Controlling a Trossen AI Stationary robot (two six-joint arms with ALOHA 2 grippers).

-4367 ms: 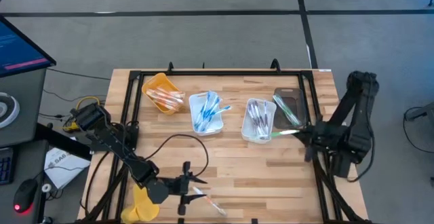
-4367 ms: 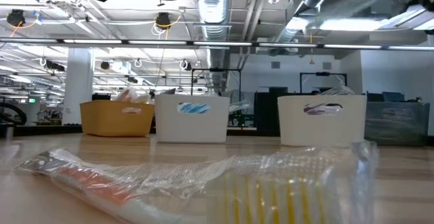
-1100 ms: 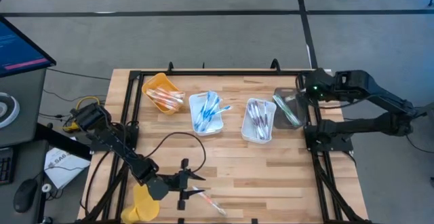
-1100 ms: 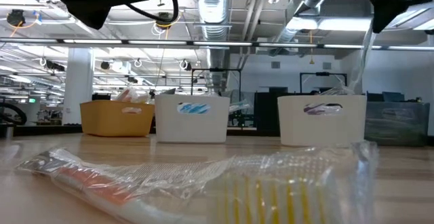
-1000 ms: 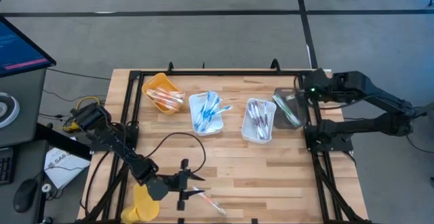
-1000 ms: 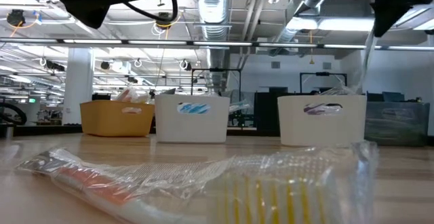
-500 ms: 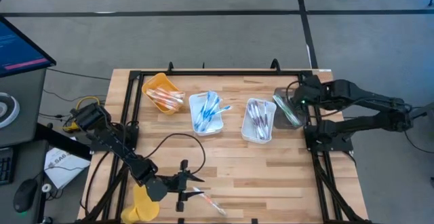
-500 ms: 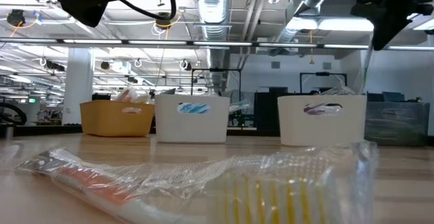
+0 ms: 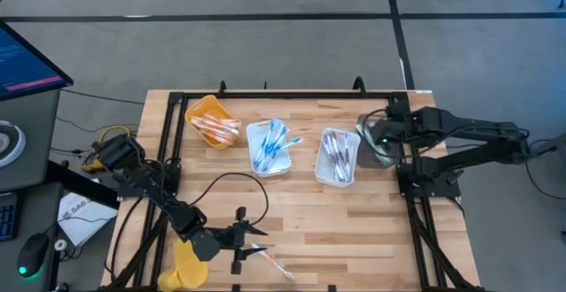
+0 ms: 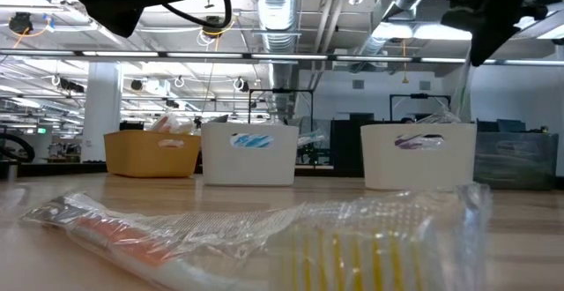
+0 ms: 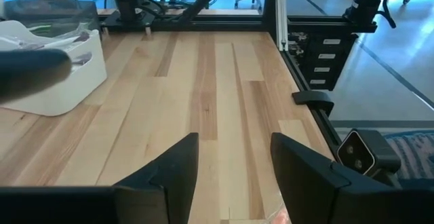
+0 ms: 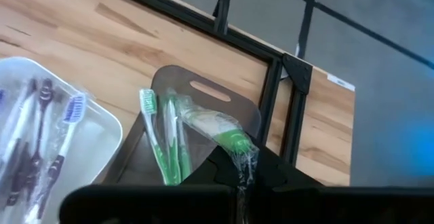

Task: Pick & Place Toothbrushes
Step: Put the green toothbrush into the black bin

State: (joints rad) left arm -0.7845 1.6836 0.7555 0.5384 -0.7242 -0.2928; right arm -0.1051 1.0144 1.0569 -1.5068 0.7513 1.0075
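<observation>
A: Right tool (image 12: 239,183) first. Fingers pressed together, pinching a wrapped green toothbrush (image 12: 215,130) by one end. The brush reaches forward from the tool, long axis running out over the dark tray (image 12: 203,88).

B: Where does the tray lie from it?

A: Directly below and just ahead. In the high view the right tool (image 9: 382,134) hovers at the dark tray (image 9: 375,124), at the right end of the row. Two green brushes (image 12: 157,139) already lie lengthwise in it, and the held one hangs roughly parallel to them. My guess: lower and release.

B: Left side?

A: Left tool (image 9: 245,236) sits low at the near edge of the tabletop (image 9: 301,203), fingers spread, holding nothing. A wrapped orange brush (image 9: 270,261) lies just beside it, toward the right, angled diagonally across the boards. The left arm is far nearer to that one.

B: Other trays?

A: Yellow tray (image 9: 210,119), orange brushes. Two white trays, blue brushes (image 9: 271,142) and purple ones (image 9: 337,155).
</observation>
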